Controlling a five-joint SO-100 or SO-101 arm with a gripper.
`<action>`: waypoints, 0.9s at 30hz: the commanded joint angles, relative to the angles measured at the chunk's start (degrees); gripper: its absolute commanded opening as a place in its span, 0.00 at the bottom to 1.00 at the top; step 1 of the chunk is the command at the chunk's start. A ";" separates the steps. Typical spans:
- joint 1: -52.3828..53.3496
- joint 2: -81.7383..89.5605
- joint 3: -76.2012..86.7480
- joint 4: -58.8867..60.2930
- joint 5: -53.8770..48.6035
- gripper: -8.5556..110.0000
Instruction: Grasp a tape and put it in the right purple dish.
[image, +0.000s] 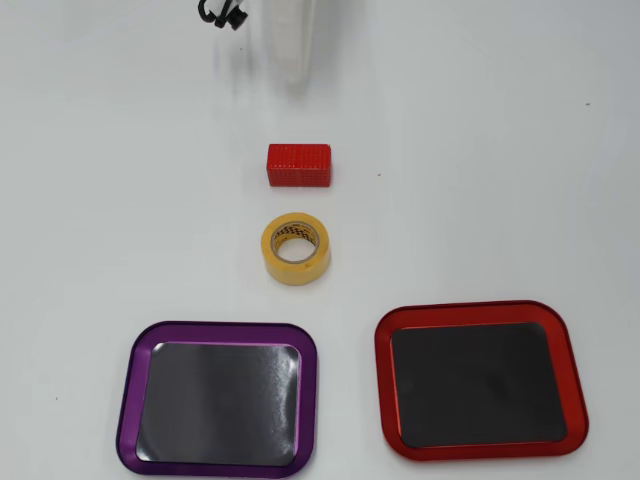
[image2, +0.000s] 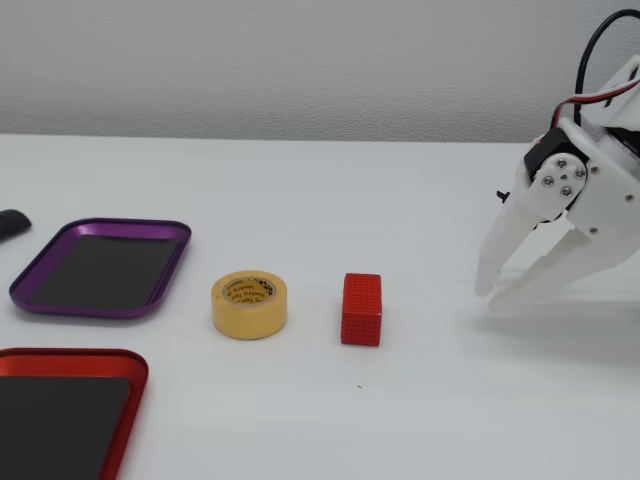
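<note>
Two trays sit nearest in the overhead view, the purple dish (image: 218, 408) left, the red-rimmed tray (image: 480, 379) right. Beyond them the tape (image: 296, 248) lies flat on the white tabletop (image: 500, 180), hollow core facing up, then the red block (image: 299, 165). Only the fixed view shows the claw (image2: 490, 297) clearly: white fingers slightly parted, empty, tips hanging right of the block.
</note>
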 joint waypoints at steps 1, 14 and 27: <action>0.09 5.45 0.26 -0.35 -0.53 0.07; 0.09 5.45 0.35 -0.44 0.00 0.07; 0.26 5.45 0.09 -2.20 -0.88 0.07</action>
